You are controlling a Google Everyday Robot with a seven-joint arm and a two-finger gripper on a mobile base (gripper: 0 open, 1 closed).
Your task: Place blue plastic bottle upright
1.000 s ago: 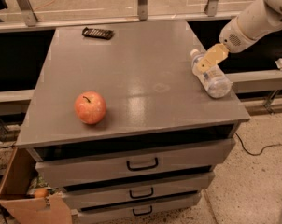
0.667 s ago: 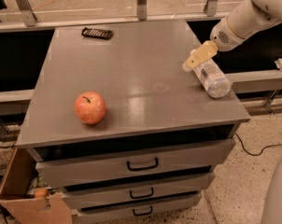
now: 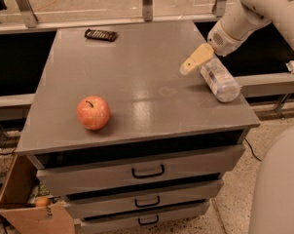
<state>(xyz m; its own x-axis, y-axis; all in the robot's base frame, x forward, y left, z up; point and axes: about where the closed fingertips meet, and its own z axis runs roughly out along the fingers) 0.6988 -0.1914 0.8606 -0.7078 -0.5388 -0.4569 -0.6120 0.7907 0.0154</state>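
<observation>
Now the gripper (image 3: 190, 65) has slid toward 9 o'clock along the blue plastic bottle (image 3: 220, 79), which lies unmoved on its side at the cabinet top's (image 3: 137, 57) 3 o'clock edge, cap hidden; whether the gripper is open or closed, I cannot tell.

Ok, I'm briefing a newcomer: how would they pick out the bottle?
Find the grey drawer cabinet; near its top's right edge lies the blue plastic bottle, on its side, the tan gripper at its far end. It alone is clear, unlike the red apple front left and the flat black object at the back.
</observation>
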